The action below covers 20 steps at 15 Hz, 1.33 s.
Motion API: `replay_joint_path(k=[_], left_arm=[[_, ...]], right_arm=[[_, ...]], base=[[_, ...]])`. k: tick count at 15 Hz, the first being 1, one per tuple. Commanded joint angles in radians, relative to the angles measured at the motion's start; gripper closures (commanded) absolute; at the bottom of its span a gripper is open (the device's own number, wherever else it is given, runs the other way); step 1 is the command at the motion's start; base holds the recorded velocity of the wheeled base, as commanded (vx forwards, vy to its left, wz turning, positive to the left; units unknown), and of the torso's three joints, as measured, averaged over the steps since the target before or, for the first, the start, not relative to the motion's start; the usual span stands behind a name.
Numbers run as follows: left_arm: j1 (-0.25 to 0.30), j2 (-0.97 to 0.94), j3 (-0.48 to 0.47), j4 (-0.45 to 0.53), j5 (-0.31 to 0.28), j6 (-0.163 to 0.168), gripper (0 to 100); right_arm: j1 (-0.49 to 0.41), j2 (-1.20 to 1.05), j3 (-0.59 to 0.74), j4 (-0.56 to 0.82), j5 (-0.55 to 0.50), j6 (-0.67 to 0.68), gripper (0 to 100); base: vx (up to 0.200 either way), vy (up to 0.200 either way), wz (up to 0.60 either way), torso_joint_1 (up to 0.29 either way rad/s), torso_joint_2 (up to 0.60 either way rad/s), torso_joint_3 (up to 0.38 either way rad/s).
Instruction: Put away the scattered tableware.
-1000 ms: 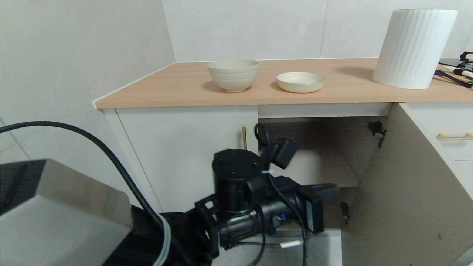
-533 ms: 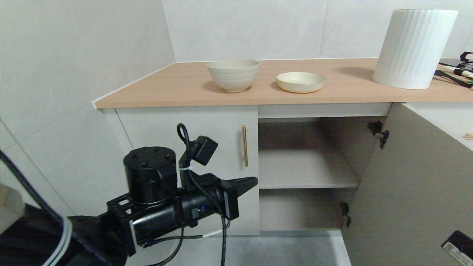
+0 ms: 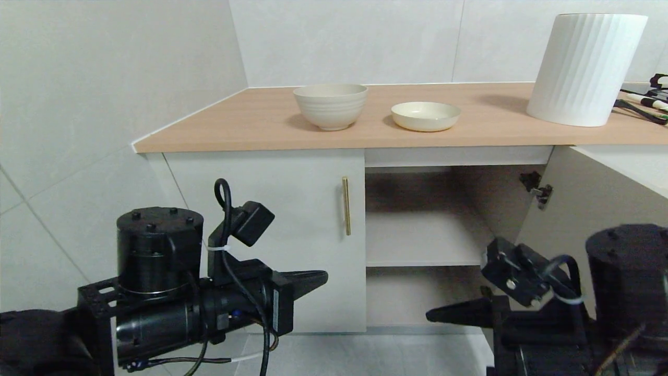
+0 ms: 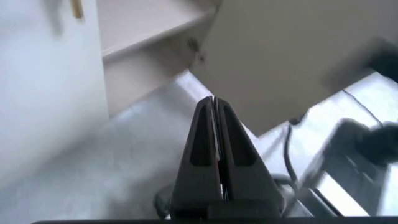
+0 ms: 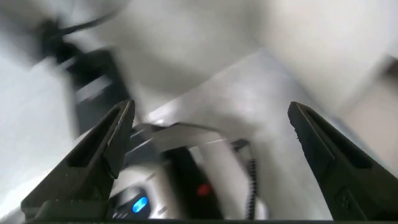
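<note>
A deep ribbed cream bowl point(image 3: 330, 106) and a shallow cream dish point(image 3: 425, 115) stand side by side on the wooden counter point(image 3: 250, 125). Both arms hang low in front of the cabinet, well below the tableware. My left gripper point(image 3: 319, 277) is shut and empty, pointing right before the closed left door; the left wrist view has its fingers pressed together point(image 4: 213, 106) over the floor. My right gripper point(image 3: 438, 315) points left at the foot of the open compartment. Its fingers point(image 5: 112, 146) stand wide apart in the right wrist view, holding nothing.
The right cabinet door point(image 3: 589, 209) is swung open, baring an empty shelf point(image 3: 428, 243) and a lower space. The left door carries a gold handle point(image 3: 345, 205). A tall white ribbed container point(image 3: 584, 68) and some utensils point(image 3: 644, 102) occupy the counter's right end.
My left arm has drawn back leftward from the cabinet opening. The right arm has come into view at the lower right. The right door swung farther open early on.
</note>
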Motion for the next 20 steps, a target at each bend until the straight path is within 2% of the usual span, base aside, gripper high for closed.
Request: replay_joint_path(k=[1, 2, 3, 5, 7, 11, 12, 19, 20], left_arm=[[0.020, -0.097, -0.062, 0.085, 0.001, 0.000, 100], [0.032, -0.139, -0.091, 0.160, 0.001, 0.000, 100], [0.037, -0.168, -0.114, 0.211, 0.001, 0.000, 100], [0.048, -0.191, -0.120, 0.232, 0.001, 0.000, 100], [0.049, -0.185, -0.120, 0.231, 0.004, -0.003, 100], [0.060, -0.192, -0.120, 0.228, 0.008, -0.002, 100], [0.081, -0.200, -0.120, 0.228, 0.010, -0.002, 100], [0.097, -0.202, -0.126, 0.228, 0.008, -0.002, 100], [0.097, -0.202, -0.126, 0.228, 0.007, -0.002, 100]], right_arm=[[-0.087, 0.085, -0.133, 0.094, -0.027, 0.001, 0], [-0.112, 0.094, -0.192, 0.149, -0.103, 0.004, 0], [-0.115, 0.091, -0.192, 0.155, -0.170, 0.009, 0], [-0.112, 0.071, -0.185, 0.158, -0.303, 0.010, 0], [-0.112, 0.058, -0.185, 0.158, -0.366, 0.012, 0], [-0.112, 0.059, -0.185, 0.157, -0.379, 0.012, 0], [-0.112, 0.058, -0.186, 0.158, -0.380, 0.012, 0], [-0.107, 0.044, -0.169, 0.151, -0.369, 0.049, 0], [-0.107, 0.033, -0.168, 0.151, -0.360, 0.053, 0]], base=[[0.000, 0.000, 0.00, 0.000, 0.00, 0.000], [0.000, 0.000, 0.00, 0.000, 0.00, 0.000], [0.000, 0.000, 0.00, 0.000, 0.00, 0.000], [0.000, 0.000, 0.00, 0.000, 0.00, 0.000], [0.000, 0.000, 0.00, 0.000, 0.00, 0.000], [0.000, 0.000, 0.00, 0.000, 0.00, 0.000], [0.000, 0.000, 0.00, 0.000, 0.00, 0.000], [0.200, 0.000, 0.00, 0.003, 0.00, 0.000], [0.000, 0.000, 0.00, 0.000, 0.00, 0.000]])
